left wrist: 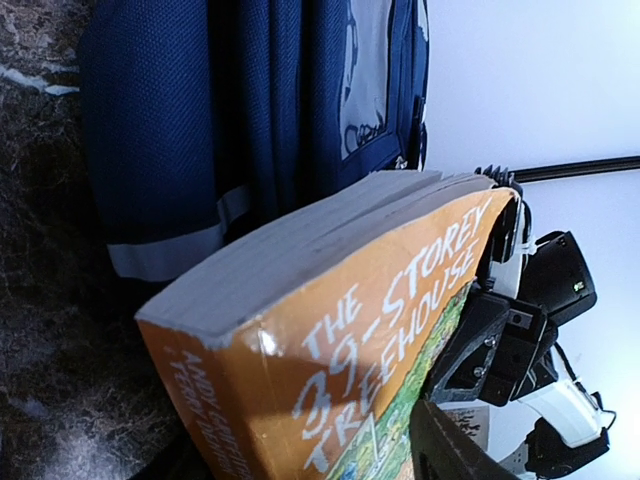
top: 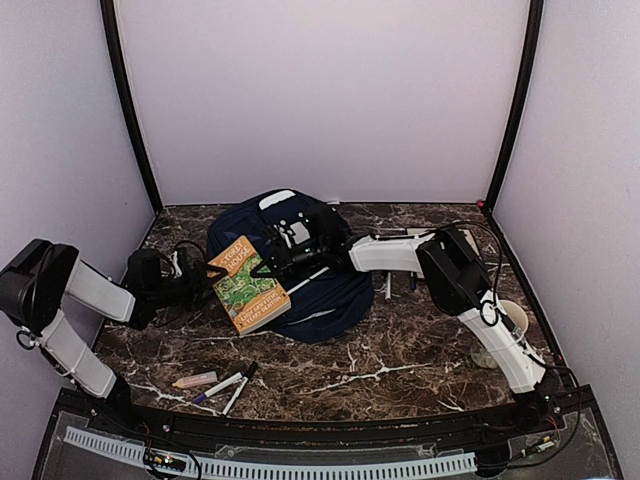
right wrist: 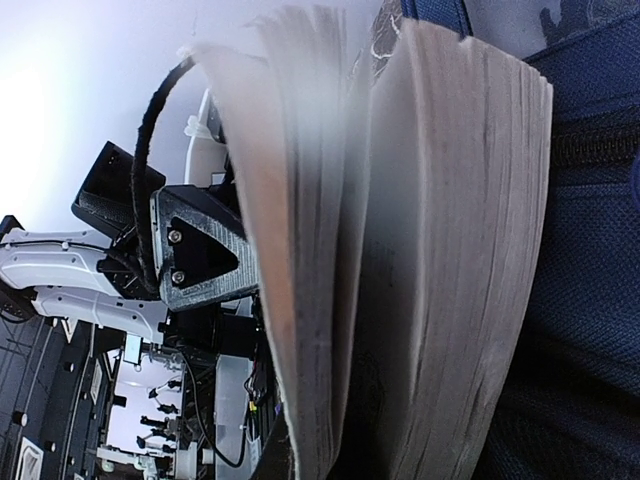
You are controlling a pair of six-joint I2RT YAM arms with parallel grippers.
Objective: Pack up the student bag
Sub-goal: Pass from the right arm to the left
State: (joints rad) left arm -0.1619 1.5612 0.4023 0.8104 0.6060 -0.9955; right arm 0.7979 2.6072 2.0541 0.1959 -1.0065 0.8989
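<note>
The student bag point(top: 330, 292), navy with white stripes, lies flat mid-table; it also fills the top of the left wrist view point(left wrist: 200, 130). An orange and green paperback book point(top: 248, 288) leans tilted against the bag's left side. My right gripper point(top: 272, 258) reaches over the bag and is shut on the book's right edge. Fanned page edges point(right wrist: 440, 250) fill its view and hide its fingers. My left gripper point(top: 205, 278) straddles the book's left edge point(left wrist: 330, 340). One dark finger point(left wrist: 455, 445) lies by the cover and the other is hidden.
Two markers point(top: 228, 385) and a peach stick point(top: 195, 380) lie near the front left edge. Pens point(top: 388, 285) rest just right of the bag. A pale round object point(top: 510, 322) stands beside the right arm. White walls enclose the marble table point(top: 400, 370).
</note>
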